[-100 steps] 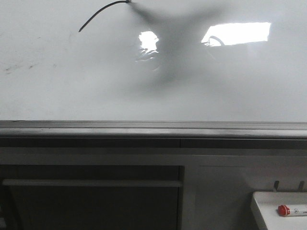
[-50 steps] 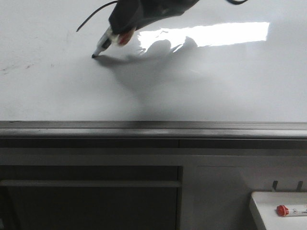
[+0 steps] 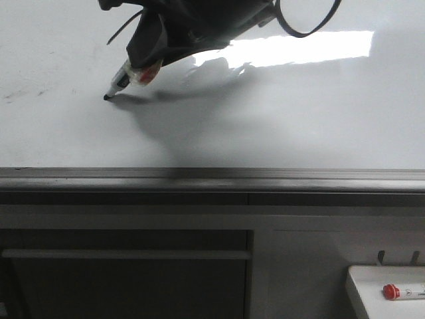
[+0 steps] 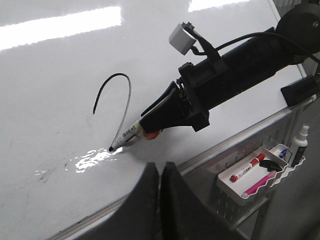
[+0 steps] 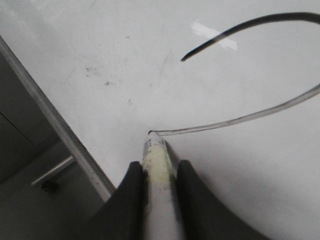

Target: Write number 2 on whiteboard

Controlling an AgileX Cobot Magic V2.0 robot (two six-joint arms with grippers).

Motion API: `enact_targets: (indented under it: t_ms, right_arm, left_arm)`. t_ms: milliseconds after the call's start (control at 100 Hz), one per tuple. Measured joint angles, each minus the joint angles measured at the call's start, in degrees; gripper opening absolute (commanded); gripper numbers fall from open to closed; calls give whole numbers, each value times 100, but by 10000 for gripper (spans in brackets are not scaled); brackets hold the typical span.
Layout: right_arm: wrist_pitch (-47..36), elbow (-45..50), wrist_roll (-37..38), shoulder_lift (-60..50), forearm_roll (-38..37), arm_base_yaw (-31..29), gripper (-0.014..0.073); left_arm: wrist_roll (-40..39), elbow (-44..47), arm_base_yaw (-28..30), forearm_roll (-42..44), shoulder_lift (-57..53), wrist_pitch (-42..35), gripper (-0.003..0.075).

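The whiteboard [image 3: 299,113] fills the front view above its grey rail [image 3: 265,178]. On it is part of the number 2 [image 4: 125,95]: a curved top and a thin stroke running down to the marker tip. A short piece of it shows in the front view [image 3: 119,33], and it shows in the right wrist view [image 5: 240,117]. My right gripper [image 3: 143,70] is shut on a white marker [image 3: 125,76], whose black tip touches the board. The gripper [image 5: 157,167] and marker [image 5: 154,150] also show in the right wrist view. My left gripper [image 4: 159,172] is shut and empty, near the rail.
A small white tray [image 4: 250,192] hangs below the rail at the right, holding a red-capped marker [image 4: 247,168] and a pink one [image 4: 262,183]. A spray bottle [image 4: 300,145] stands beside it. The tray's red-capped marker also shows in the front view [image 3: 393,291]. Faint grey smudges [image 3: 20,94] mark the board's left side.
The right gripper with the marker has come into the front view and moved down and to the left. The tip has stayed on the board, and the stroke has grown longer.
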Motion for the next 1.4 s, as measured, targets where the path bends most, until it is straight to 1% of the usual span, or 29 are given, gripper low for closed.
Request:
enact_targets:
  t_ms: [140,230,520,610,810,950,1170,1300,1350,1400]
  right_arm:
    - [109,82,0,-225,-67,-28,-63]
    - [176,206,0,-455,-170,-165,-61]
    - [774,821,0,-1276,-186,-1120,-60]
    - [900,951,0,-1461,-179,-1337,-60]
    - [976,1000,0,-1659,-179,-1415,-60]
    - [938,1024,0,-2108,-271,-1107,-60]
    - [967,781,-10,-3224,-286,70,-60]
    - [1101,756,-22,-3632,-286,716,-60]
    - [1222,756,-22,-3682,-286,935,-60]
    - [1376,756,-22,-3684,-299,1160,-60]
  left_arm:
    - [0,0,0,0,0,0,-20]
    - [0,0,0,0,0,0,-20]
    - [0,0,0,0,0,0,-20]
    - [0,0,0,21,0,0,-20]
    - [0,0,0,44,0,0,-20]
    - [0,0,0,44,0,0,-20]
    - [0,0,0,44,0,0,-20]
    - [0,0,0,-226,0,16,-15]
    - [31,0,0,-396,0,79,17]
    - [181,0,0,-588,11,246,87]
